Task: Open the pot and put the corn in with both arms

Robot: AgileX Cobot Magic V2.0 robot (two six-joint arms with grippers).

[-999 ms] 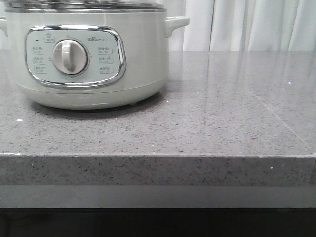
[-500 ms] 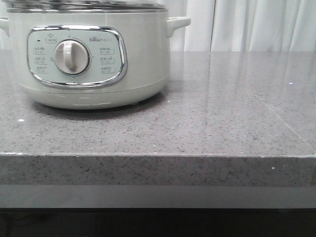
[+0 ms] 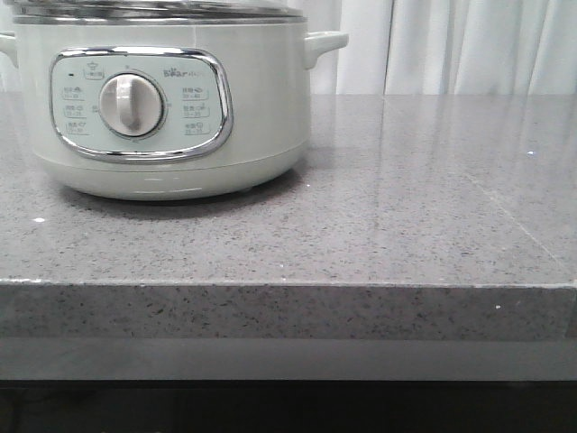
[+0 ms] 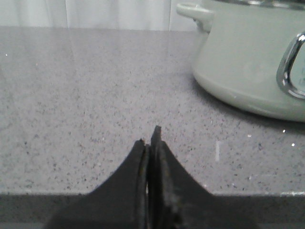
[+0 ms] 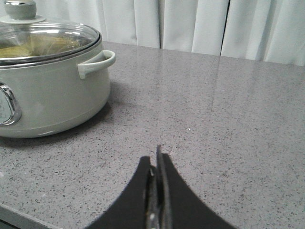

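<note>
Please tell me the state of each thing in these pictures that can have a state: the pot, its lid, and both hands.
pot: upright on the counter, closed
glass lid: on the pot
left hand: shut, empty
right hand: shut, empty

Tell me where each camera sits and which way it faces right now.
Front view: low at the counter's near edge, facing forward at the pot, its dial and the curtains; no part of the robot shows.
Left wrist view: on the left arm, low over the counter, pot ahead to one side; the shut left hand shows.
Right wrist view: on the right arm, facing the pot's glass lid and knob; the shut right hand shows.
All three share the pot and counter.
</note>
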